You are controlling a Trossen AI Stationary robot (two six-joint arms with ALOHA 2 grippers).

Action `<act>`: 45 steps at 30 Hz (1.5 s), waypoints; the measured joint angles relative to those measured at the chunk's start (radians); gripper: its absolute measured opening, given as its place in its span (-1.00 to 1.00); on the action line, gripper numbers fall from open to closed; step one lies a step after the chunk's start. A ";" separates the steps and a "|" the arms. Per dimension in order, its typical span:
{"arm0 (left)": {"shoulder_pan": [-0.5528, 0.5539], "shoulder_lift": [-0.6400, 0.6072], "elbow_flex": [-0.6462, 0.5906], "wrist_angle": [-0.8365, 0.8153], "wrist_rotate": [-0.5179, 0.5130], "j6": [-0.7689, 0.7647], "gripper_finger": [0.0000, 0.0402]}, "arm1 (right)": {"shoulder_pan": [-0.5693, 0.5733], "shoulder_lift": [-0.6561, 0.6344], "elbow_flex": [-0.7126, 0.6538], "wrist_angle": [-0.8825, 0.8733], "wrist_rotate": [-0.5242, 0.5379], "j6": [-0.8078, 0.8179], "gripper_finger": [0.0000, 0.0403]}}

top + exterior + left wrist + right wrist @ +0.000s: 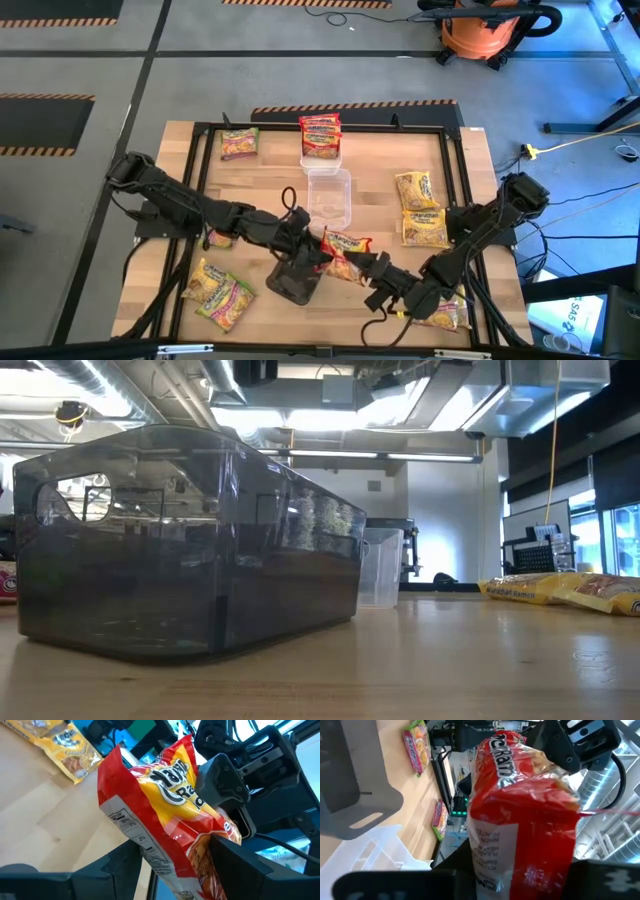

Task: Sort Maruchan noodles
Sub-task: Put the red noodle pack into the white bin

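Observation:
A red-orange Maruchan packet (345,250) hangs in the air between both grippers, near the table's middle and beside a dark tray (293,282). My left gripper (318,252) reaches in from the left and is still part open around it; my right gripper (372,268) comes from the right and is shut on its other end. Other packets lie flat on the table: green-and-pink (240,143), yellow (415,190) (425,228), and a mixed pair (218,292). Red-orange packets (320,135) sit stacked at the far edge. My left gripper (180,870) has the red-orange packet's end (165,855) between its two open fingers (122,867), coming level from the table's left. The packet is lifted clear of the table. My right gripper (520,880) pinches the packet's opposite end (520,855) between its fingers (600,877), slanting in from the table's right and near side. The packet bridges both grippers, crinkled, with nothing under it.
A clear tray (329,195) stands just beyond the grippers, and the dark tray (190,550) fills the low view's left. A black frame (455,170) borders the table. More packets (452,314) lie under the left arm (220,238) and near the right arm's elbow.

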 joint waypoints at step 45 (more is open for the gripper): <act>0.070 -0.079 0.005 0.032 -0.001 0.248 -0.47 | 0.015 0.004 0.001 0.074 0.061 0.026 0.31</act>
